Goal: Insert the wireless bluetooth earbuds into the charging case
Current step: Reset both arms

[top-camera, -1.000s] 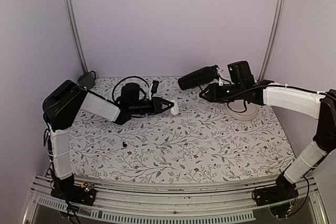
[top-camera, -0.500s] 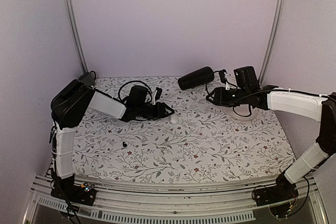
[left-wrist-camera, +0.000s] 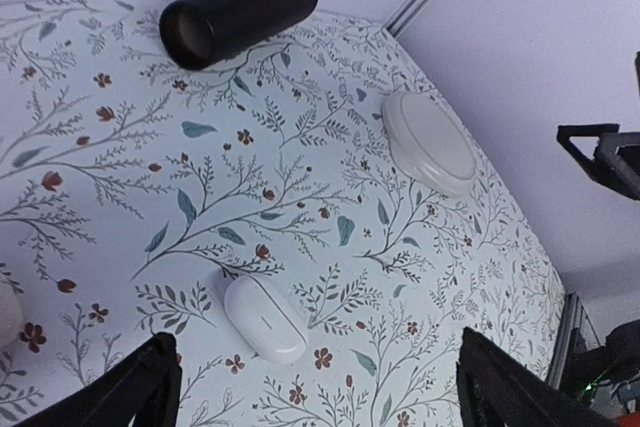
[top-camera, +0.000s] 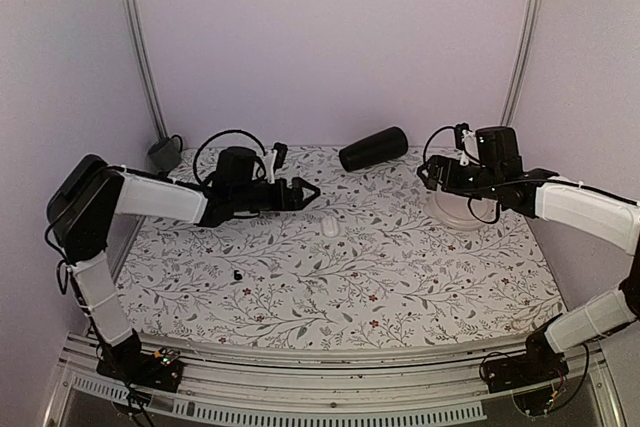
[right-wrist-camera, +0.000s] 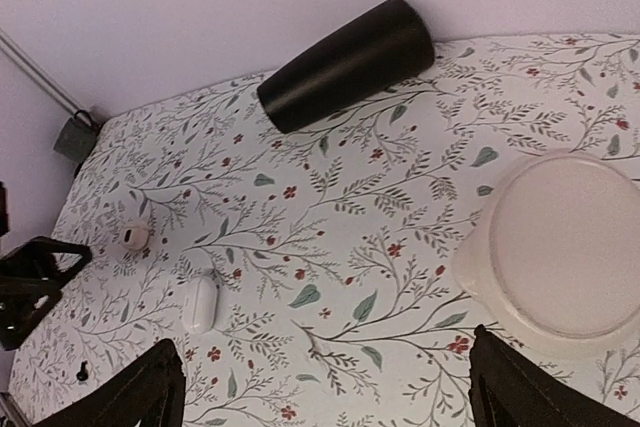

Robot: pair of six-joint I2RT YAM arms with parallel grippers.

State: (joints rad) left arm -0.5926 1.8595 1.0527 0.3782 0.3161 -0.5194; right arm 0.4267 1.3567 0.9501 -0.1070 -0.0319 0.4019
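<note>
The charging case (top-camera: 330,226) is a small white pebble lying shut on the flowered tablecloth, with nothing touching it. In the left wrist view the charging case (left-wrist-camera: 264,318) lies just ahead of my left gripper (left-wrist-camera: 318,345), nearer its left finger. My left gripper (top-camera: 306,191) hangs open and empty, up and left of the case. My right gripper (top-camera: 428,173) is open and empty too, well to the case's right by the pale dish. From the right wrist, the charging case (right-wrist-camera: 199,304) lies far left of my right gripper (right-wrist-camera: 327,339). The earbuds are out of view.
A black cylinder (top-camera: 373,148) lies on its side at the back. A pale round dish (top-camera: 458,211) sits under the right arm. A white round lump with a dark spot (right-wrist-camera: 135,236) lies near the left gripper. A tiny black bit (top-camera: 238,274) lies front left.
The left gripper let go of the case, which now lies on the table, then opened wide and drew back left. The right gripper opened and pulled away to the right.
</note>
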